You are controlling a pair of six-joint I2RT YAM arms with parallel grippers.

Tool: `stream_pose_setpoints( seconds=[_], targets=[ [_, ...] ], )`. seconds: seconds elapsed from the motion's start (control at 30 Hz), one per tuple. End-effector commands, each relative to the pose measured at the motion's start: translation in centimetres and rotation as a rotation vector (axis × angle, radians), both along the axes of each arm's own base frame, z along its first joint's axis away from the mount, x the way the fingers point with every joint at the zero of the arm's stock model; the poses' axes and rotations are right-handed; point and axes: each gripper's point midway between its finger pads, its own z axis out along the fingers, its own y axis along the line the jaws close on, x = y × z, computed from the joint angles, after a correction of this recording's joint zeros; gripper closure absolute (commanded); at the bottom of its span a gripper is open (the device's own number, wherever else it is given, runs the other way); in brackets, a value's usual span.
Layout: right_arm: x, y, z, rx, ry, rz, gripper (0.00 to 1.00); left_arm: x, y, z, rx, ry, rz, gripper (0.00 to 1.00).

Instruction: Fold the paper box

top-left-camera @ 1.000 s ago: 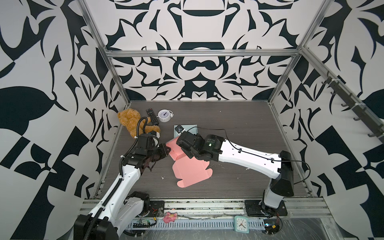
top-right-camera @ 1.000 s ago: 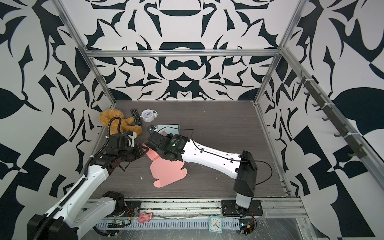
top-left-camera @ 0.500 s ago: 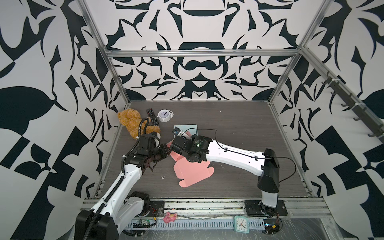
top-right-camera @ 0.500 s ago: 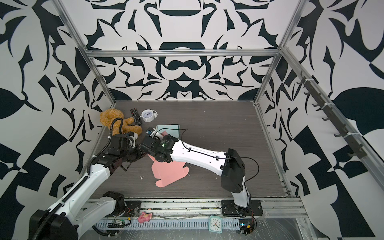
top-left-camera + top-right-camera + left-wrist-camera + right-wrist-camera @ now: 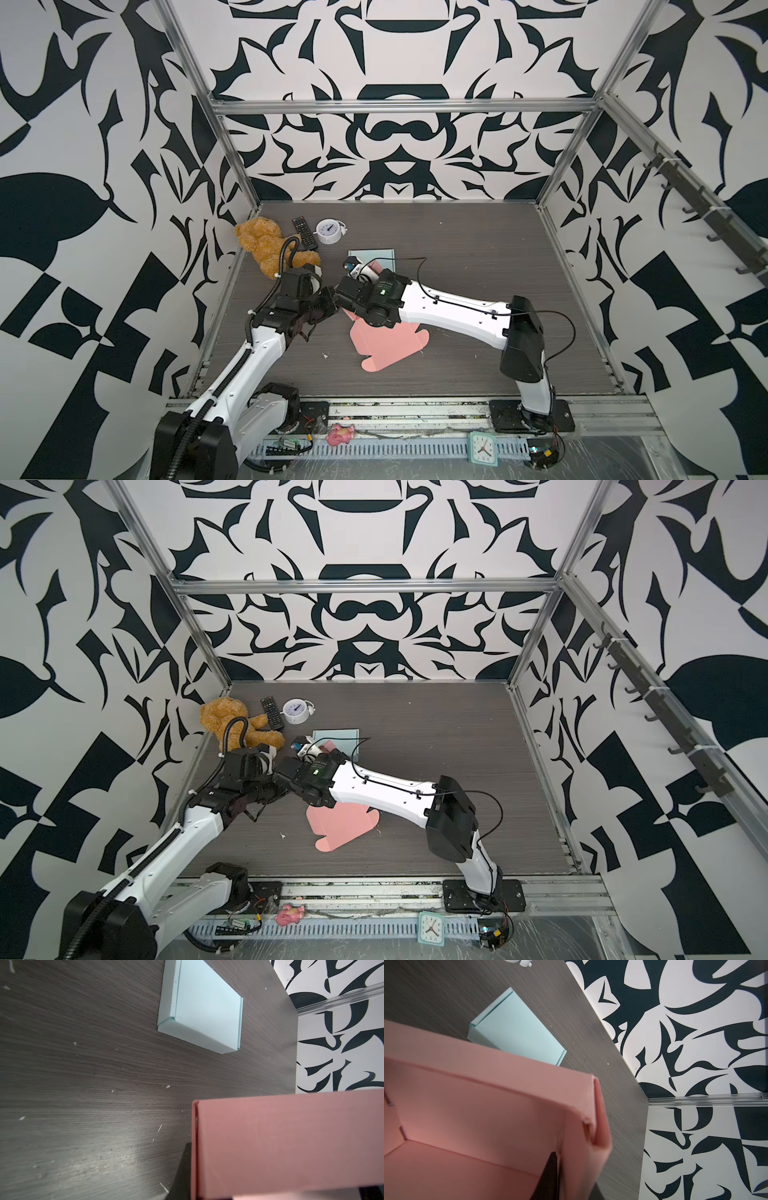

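Note:
The pink paper box point(image 5: 386, 345) point(image 5: 340, 825) lies half folded on the dark table, its flat flaps toward the front. Its raised end is hidden under both wrists in both top views. My left gripper point(image 5: 331, 308) point(image 5: 275, 791) is shut on an upright pink wall point(image 5: 291, 1142), with one dark finger point(image 5: 182, 1178) showing beside it. My right gripper point(image 5: 345, 302) point(image 5: 291, 781) reaches across from the right and meets the left one. It is still partly open around the doubled side wall point(image 5: 581, 1126), with a finger point(image 5: 550, 1176) inside the box.
A folded light blue box point(image 5: 371, 254) point(image 5: 203, 1005) point(image 5: 519, 1028) lies just behind the pink one. A teddy bear point(image 5: 259, 243), a remote point(image 5: 304, 232) and a white alarm clock point(image 5: 328, 232) sit at the back left. The left wall stands clear of both grippers.
My right gripper has turned at the pink box and has partly closed around the side wall. The left arm has barely moved.

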Motion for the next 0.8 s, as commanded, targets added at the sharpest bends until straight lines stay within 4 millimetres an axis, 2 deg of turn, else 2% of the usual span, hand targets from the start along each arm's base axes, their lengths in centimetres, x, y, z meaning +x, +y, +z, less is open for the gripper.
stream_pose_setpoints(
  seconds=[0.0, 0.07, 0.33, 0.53, 0.63, 0.77],
  targets=[
    [0.2, -0.3, 1.9, 0.018, -0.059, -0.024, 0.80, 0.1, -0.3, 0.0, -0.023, -0.007, 0.002, 0.94],
    [0.4, -0.4, 1.7, 0.011, -0.065, -0.029, 0.81, 0.1, -0.3, -0.1, -0.026, -0.003, 0.001, 0.94],
    [0.7, -0.9, 0.9, -0.024, -0.086, -0.057, 1.00, 0.1, -0.4, -0.2, -0.031, -0.007, 0.002, 0.94],
    [0.6, -1.0, 1.3, -0.030, -0.099, -0.073, 1.00, 0.2, -0.4, -0.2, -0.034, -0.009, 0.000, 0.94],
    [0.3, -0.6, 1.8, -0.010, -0.106, -0.064, 0.90, 0.2, -0.3, -0.1, -0.036, -0.014, 0.010, 0.94],
    [-0.1, -0.3, 2.5, 0.031, -0.117, -0.057, 0.84, 0.3, -0.2, -0.2, -0.033, -0.016, 0.018, 0.94]
  ],
)
